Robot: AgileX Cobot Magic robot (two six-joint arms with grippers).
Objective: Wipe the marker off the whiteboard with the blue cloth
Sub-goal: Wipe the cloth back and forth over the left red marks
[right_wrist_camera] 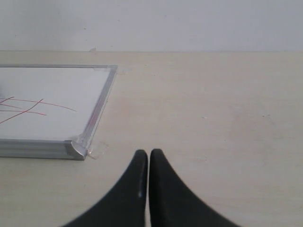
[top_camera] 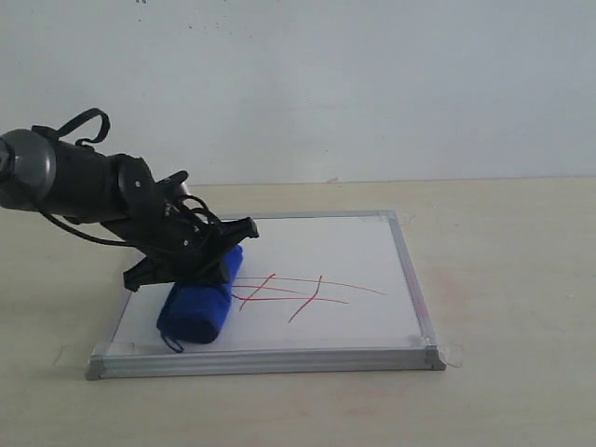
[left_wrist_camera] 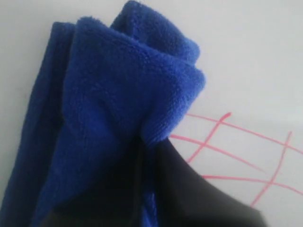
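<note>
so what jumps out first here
A deep-blue plush cloth roll, pinched in the black left gripper, rests on the white silver-framed whiteboard. Thin red marker lines cross the board beside it. The right gripper is shut, over the beige tabletop off the board.

Plush blue cloth (left_wrist_camera: 118, 94); smooth whiteboard (top_camera: 307, 247), metal frame

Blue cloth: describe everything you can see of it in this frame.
The blue cloth looks like deep-blue plush microfibre, bunched into a thick roll with a thin loop at its near end. It rests on the whiteboard, on the left part in the exterior view, and its edge reaches the red marker lines. The left gripper pinches its far end.
</note>
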